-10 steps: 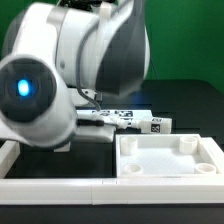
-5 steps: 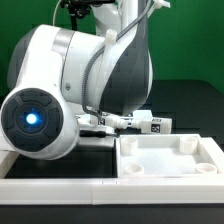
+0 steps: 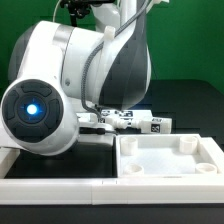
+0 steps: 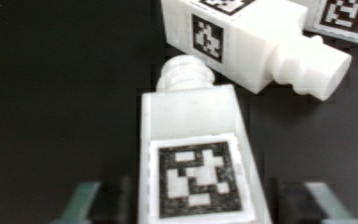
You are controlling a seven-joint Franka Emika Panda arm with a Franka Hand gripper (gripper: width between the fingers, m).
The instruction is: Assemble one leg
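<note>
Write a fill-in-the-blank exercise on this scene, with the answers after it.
1. In the wrist view, the fingers of the hand stand either side of a leg with a gap on each side, so the hand is ___.
2. The table under the leg is ___ in colour.
3. In the exterior view, the light on the arm glows ___.
4. The white panel lies at the exterior view's ___ side.
Missing words: open; black; blue; right.
</note>
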